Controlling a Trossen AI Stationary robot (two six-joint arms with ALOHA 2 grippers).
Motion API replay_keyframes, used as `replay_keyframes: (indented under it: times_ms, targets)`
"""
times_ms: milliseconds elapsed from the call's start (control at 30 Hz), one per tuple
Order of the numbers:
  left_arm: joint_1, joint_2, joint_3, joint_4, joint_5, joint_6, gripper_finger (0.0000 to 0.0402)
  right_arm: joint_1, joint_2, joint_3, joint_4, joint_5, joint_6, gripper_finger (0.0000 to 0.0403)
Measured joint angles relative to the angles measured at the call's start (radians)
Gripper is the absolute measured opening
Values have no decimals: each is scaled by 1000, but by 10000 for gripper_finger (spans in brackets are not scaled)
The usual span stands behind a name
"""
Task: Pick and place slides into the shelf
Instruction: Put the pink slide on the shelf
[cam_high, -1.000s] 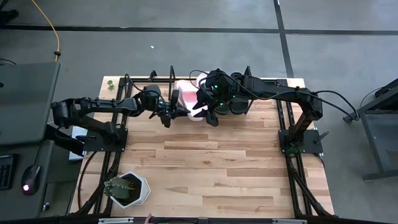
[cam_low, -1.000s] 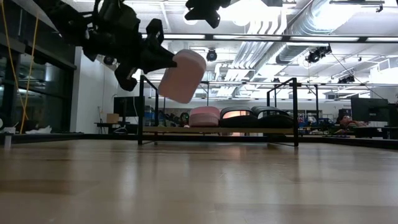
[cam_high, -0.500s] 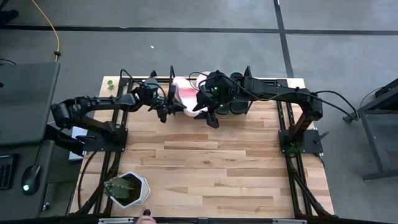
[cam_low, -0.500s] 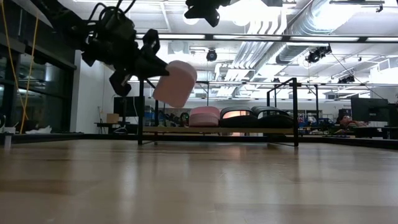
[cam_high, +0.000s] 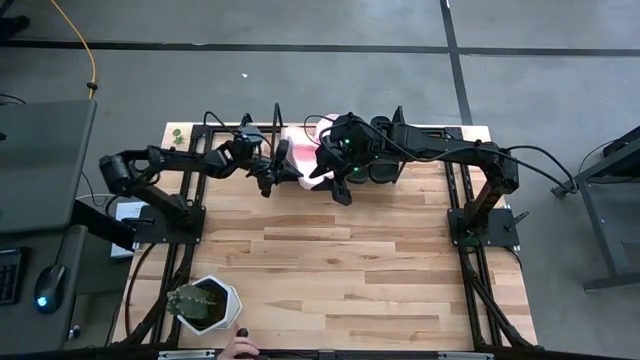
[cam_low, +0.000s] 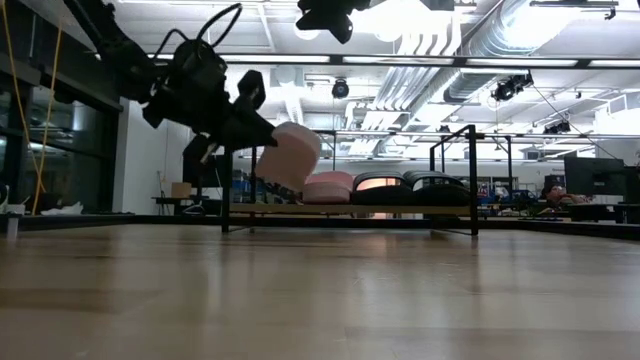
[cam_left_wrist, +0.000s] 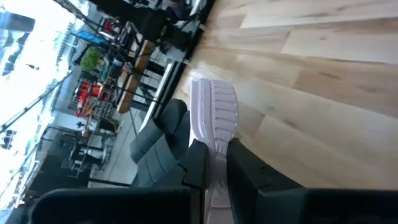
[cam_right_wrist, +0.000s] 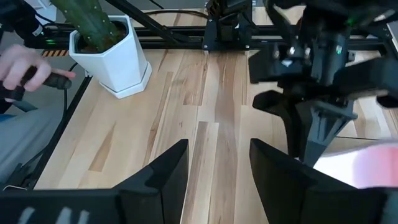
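A: High view: left gripper (cam_high: 275, 168) clamped on pink slide (cam_high: 292, 165) at 12 o'clock on table (cam_high: 340, 270), by shelf (cam_high: 262, 133).
B: Low view?
A: Slide (cam_low: 289, 157) airborne, tilted, toe down, over shelf's (cam_low: 350, 209) left end. Pink (cam_low: 328, 187) and black (cam_low: 430, 186) slides already on the board.
B: Right gripper (cam_high: 338, 182)?
A: Jaws open, empty, just beside the held slide.

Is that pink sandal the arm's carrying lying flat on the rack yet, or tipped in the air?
Tipped, in the air. The left end effector grips the pink slide at a slant, above the shelf board's left end.
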Motion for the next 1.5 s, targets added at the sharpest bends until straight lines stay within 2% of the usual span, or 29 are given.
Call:
replay_keyframes:
  times_ms: [133,400,767,833,1033,1100,1267,1367,1500]
  targets:
    - [5,42,0,78,5,18,24,9,0,0,-6,0,-7,161]
    - [5,45,0,76,-48,18,24,36,0,0,-13,0,-17,161]
    - [4,42,0,63,-62,18,24,46,0,0,-33,6,-34,161]
    - [4,42,0,63,-61,17,24,46,0,0,-35,69,-37,161]
    - [-11,42,0,63,-76,-5,26,49,13,0,-100,439,-42,161]
    - [-23,36,0,64,-80,-4,27,38,38,0,-122,529,-45,161]
    - [-29,18,0,75,-91,-4,24,-10,127,0,-105,588,-94,161]
    - [-29,6,0,64,-88,-12,24,-35,163,0,-54,667,-115,161]
    - [-29,-5,0,46,-87,-12,25,-72,201,0,11,694,-130,161]
